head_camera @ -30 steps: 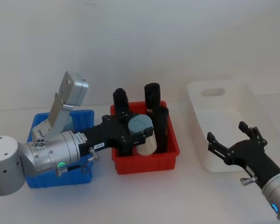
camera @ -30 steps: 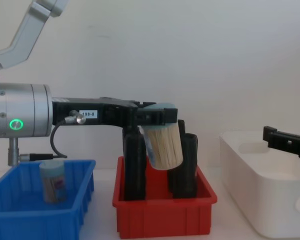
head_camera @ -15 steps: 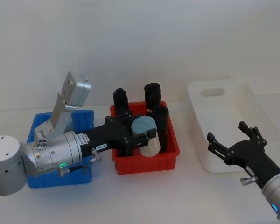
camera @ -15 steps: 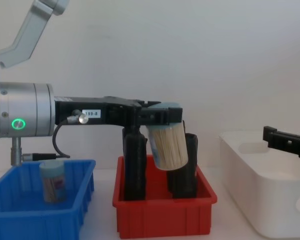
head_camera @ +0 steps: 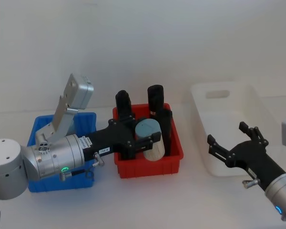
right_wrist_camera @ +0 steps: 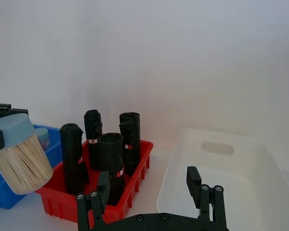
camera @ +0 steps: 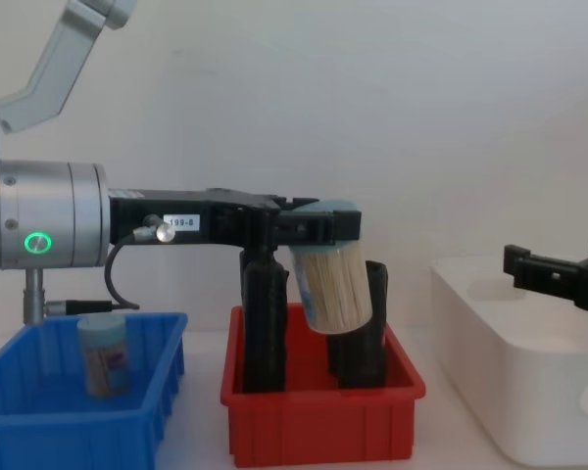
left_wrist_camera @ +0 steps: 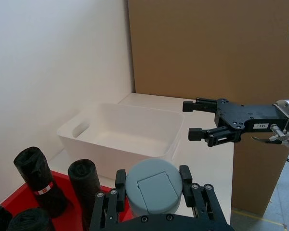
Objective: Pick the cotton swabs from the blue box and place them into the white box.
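My left gripper (head_camera: 144, 137) is shut on a tub of cotton swabs (head_camera: 149, 140), a clear tub with a pale blue lid. It holds the tub tilted above the red bin (head_camera: 150, 168), among the black rolls; from the side the tub (camera: 333, 286) hangs clear of the bin floor. A second tub of cotton swabs (camera: 105, 354) stands in the blue box (camera: 39, 426) at the left. The white box (head_camera: 226, 89) sits at the right. My right gripper (head_camera: 231, 139) hovers open at the white box's near left corner, holding nothing.
Several tall black rolls (head_camera: 155, 97) stand upright in the red bin between the blue box (head_camera: 62, 183) and the white box (camera: 529, 392). A plain white wall runs behind everything. Bare tabletop lies in front of the bins.
My left gripper has carried the tub slightly rightward and toward the front of the red bin. My right gripper has shifted a little left, toward the red bin.
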Robot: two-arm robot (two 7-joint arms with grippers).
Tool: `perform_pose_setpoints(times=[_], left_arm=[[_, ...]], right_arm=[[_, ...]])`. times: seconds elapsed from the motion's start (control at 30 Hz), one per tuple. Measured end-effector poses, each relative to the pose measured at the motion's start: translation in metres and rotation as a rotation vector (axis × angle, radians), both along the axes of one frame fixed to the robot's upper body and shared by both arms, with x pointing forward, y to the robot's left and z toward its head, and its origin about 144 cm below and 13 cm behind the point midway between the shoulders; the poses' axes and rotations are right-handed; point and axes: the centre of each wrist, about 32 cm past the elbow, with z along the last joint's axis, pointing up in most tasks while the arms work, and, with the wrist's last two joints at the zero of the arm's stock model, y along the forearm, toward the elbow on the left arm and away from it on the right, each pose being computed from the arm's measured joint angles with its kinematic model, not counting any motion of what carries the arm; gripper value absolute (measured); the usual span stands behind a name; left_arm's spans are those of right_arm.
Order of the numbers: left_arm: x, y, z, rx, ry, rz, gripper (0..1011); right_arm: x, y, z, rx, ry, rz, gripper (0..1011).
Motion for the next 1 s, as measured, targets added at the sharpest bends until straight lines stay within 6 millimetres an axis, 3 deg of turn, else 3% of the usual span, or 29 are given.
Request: perform_pose_setpoints(times=[0.57,1.0], left_arm=[[0.0,0.0,0.0,0.0,0.001,-0.002,670],[0.0,0.0,0.0,0.001,0.001,-0.002,670]], right_arm=[[0.016,0.005,0.004,-0.077,-0.001,0.183,1002],[0.033,0.022,0.008,-0.149,0.016,0.362,1002]])
